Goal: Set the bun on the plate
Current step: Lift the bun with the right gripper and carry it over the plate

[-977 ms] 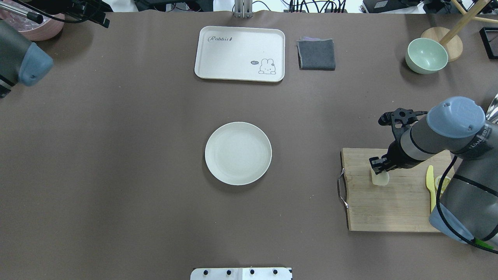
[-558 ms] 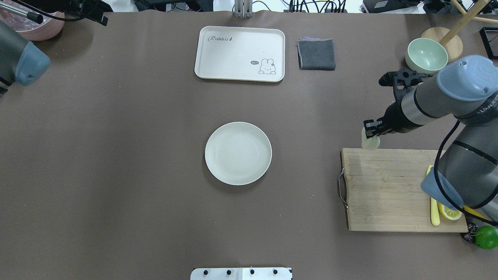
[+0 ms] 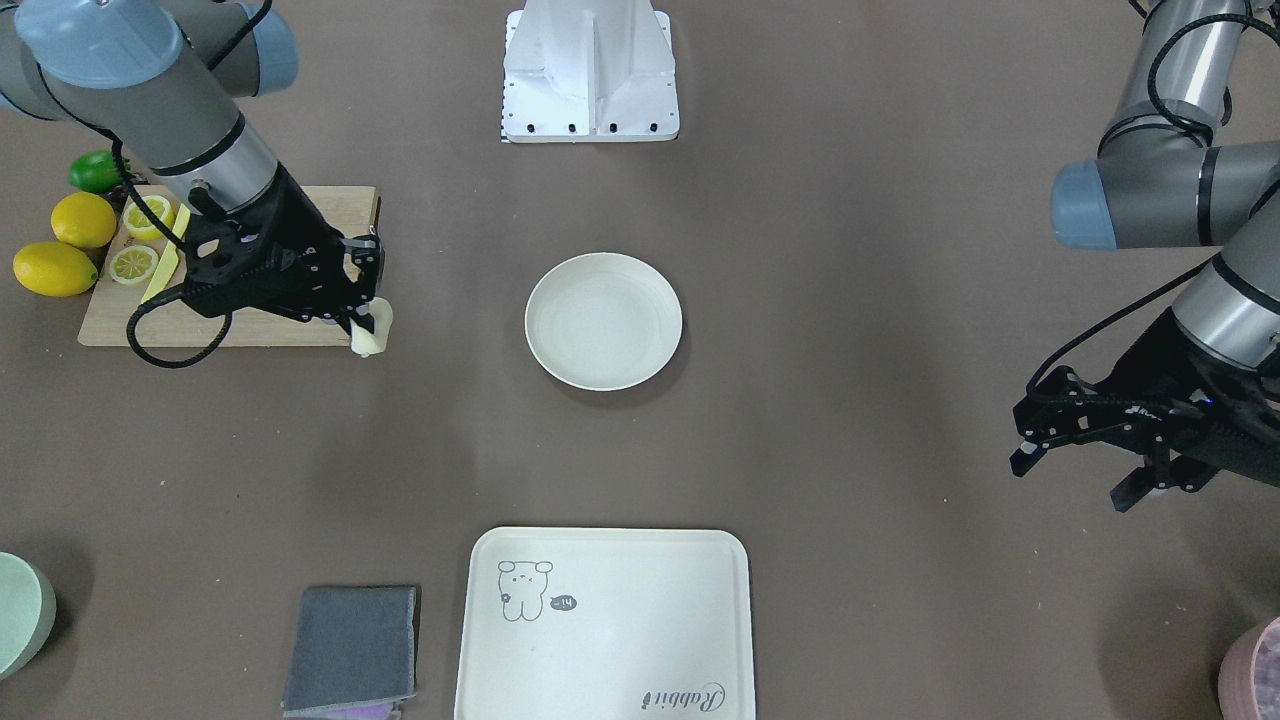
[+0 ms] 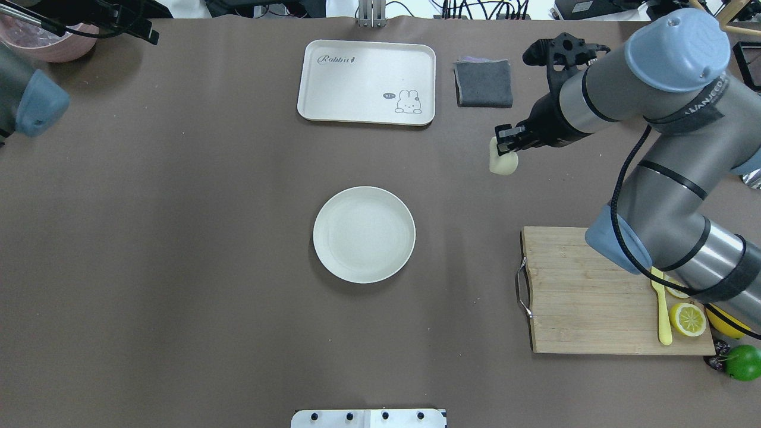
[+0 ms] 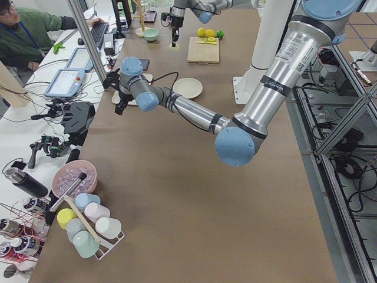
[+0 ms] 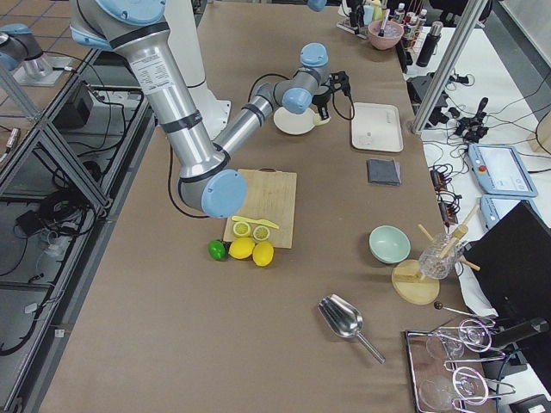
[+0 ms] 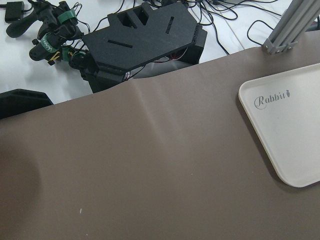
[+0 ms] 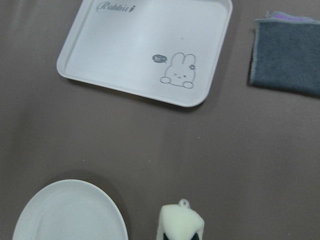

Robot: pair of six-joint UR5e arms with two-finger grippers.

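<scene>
Beneath the right gripper (image 4: 506, 147), pinched in its fingers, hangs the bun (image 4: 502, 164); the plate (image 4: 364, 234) lies well apart to its left. Left gripper (image 3: 1072, 482) spread.

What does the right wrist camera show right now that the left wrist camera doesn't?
Only right wrist: the bun at the bottom edge, the plate left of it, and a grey cloth. Only left wrist: black gear and a metal post beyond the table's edge. Both: the tray and the brown table.
</scene>
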